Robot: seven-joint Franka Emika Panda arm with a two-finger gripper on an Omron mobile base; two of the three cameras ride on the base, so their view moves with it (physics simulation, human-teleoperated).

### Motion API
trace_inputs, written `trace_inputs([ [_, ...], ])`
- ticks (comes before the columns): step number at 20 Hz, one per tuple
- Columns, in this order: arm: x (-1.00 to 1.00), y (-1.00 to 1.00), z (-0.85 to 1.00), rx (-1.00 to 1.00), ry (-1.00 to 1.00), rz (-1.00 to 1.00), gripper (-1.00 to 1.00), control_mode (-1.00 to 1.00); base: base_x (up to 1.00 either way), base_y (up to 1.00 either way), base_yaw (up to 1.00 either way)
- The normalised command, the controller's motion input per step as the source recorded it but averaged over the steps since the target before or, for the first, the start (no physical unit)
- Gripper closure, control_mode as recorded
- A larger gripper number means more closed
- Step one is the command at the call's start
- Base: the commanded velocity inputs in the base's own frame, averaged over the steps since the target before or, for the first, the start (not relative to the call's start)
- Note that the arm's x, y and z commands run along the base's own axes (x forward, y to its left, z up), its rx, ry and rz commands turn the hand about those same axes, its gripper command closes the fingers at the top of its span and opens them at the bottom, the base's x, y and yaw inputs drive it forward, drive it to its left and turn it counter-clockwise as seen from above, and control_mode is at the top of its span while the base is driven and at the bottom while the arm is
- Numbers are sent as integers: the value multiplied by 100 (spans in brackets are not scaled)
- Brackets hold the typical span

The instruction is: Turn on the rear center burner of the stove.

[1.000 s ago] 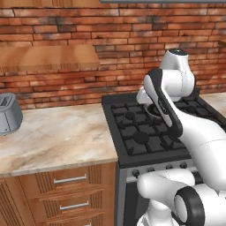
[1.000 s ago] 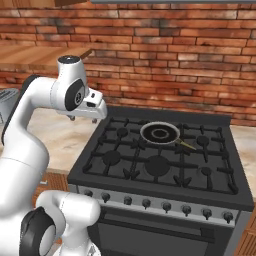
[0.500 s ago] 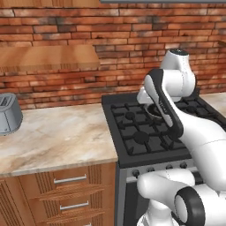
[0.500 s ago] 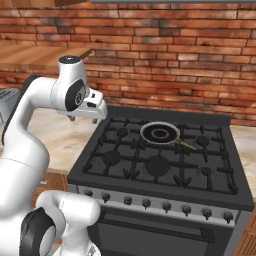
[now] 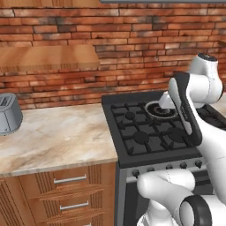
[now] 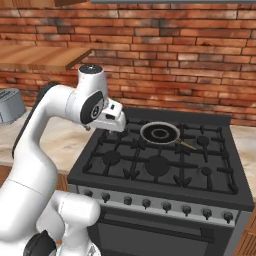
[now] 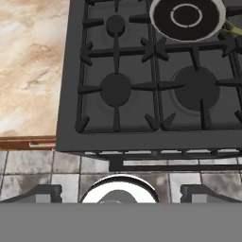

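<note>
Above stove [image 6: 150,170], pincer [image 6: 114,116], no legible writing

**White arm, dark joints**

Glossy white arm [image 6: 45,130] built of rounded, tube-like links with smooth shells. Dark grey to black rings at the joints, one round dark cap on the elbow at 3 o'clock of the upper link. Boxy white hand [image 6: 112,116] at the wrist. Bulbous white base [image 5: 165,187] with a black-ringed joint.

A marble counter [image 5: 57,137] is carrying a toaster [image 5: 9,114]; beside it, the stove [image 6: 160,167] is holding a skillet [image 6: 160,133].
</note>
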Motion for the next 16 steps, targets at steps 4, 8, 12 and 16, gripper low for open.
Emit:
trace_inputs([
  [4, -12, -100, -27, 10, 0, 0, -100, -100, 0, 0, 0],
  [8, 0, -100, -69, 2, -2, 0, -100, -100, 0, 0, 0],
  [12, -5, -100, -100, 0, -29, 5, -100, -100, 0, 0, 0],
  [16, -16, -100, -100, -2, -55, 18, -100, -100, 0, 0, 0],
])
